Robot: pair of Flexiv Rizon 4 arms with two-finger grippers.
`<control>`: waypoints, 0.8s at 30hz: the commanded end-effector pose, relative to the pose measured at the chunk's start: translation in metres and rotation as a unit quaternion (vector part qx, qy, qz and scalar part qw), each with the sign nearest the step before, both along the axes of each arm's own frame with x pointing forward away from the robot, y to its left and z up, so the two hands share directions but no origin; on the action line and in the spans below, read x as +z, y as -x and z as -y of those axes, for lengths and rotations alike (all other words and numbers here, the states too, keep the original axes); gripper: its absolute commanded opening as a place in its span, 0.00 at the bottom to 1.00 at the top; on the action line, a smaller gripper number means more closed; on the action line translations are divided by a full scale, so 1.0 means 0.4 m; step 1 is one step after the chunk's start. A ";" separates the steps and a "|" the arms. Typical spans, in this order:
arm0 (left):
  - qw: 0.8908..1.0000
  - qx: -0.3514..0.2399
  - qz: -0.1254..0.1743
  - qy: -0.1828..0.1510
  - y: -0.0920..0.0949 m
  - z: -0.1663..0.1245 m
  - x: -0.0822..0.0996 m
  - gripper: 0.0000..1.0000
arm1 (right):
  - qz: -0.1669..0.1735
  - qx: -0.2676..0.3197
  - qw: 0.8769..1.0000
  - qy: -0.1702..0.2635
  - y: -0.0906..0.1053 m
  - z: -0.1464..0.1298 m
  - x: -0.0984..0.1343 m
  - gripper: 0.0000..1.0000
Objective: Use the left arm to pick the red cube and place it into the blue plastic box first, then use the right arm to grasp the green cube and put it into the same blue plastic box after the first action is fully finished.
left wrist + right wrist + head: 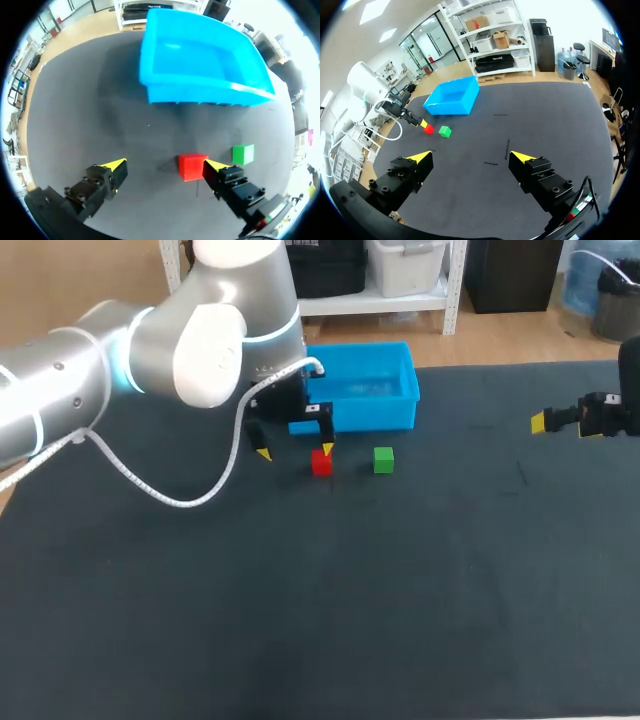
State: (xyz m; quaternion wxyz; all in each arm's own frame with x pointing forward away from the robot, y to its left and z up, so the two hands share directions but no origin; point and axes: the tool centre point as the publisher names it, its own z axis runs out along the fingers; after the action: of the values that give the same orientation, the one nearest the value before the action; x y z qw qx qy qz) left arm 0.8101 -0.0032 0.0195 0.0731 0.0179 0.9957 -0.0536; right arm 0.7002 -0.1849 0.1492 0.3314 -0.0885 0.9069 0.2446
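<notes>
Over the desk (300,590), left hand (166,167) is hanging released, red cube (192,166) crowding one finger (222,175) (off-centre) — centring before clenching is looking wise.

head view: left arm (150,350) kinda blocks the near left corner of the blue box (380,390) | right arm (628,390) mostly chopped off at the edge | right wrist view: red cube (428,129) and green cube (445,131) way too tiny for detail

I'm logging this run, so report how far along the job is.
Done: nothing; the blue plastic box holds no cube. In hand: the left gripper is open, with the red cube below one finger, on the table, not gripped. Left: move it into the box, then the green cube, with the open right gripper.
</notes>
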 end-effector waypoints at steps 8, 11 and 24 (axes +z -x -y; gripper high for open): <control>1.000 -0.012 -0.002 -0.003 -0.029 0.064 -0.009 1.00 | -0.001 0.001 1.000 0.000 -0.001 0.001 0.001 1.00; 1.000 -0.013 -0.003 -0.002 -0.031 0.069 -0.010 1.00 | -0.001 0.001 1.000 0.000 -0.001 0.001 0.001 1.00; 1.000 -0.010 -0.009 -0.002 -0.024 0.081 -0.014 1.00 | -0.001 0.001 1.000 0.000 -0.001 0.001 0.001 1.00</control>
State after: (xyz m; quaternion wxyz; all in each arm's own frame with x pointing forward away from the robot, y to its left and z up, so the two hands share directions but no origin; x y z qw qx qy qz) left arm 0.8166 -0.0322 0.0139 0.0670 0.0271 0.9958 -0.0557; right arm 0.7002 -0.1849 0.1492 0.3314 -0.0885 0.9069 0.2446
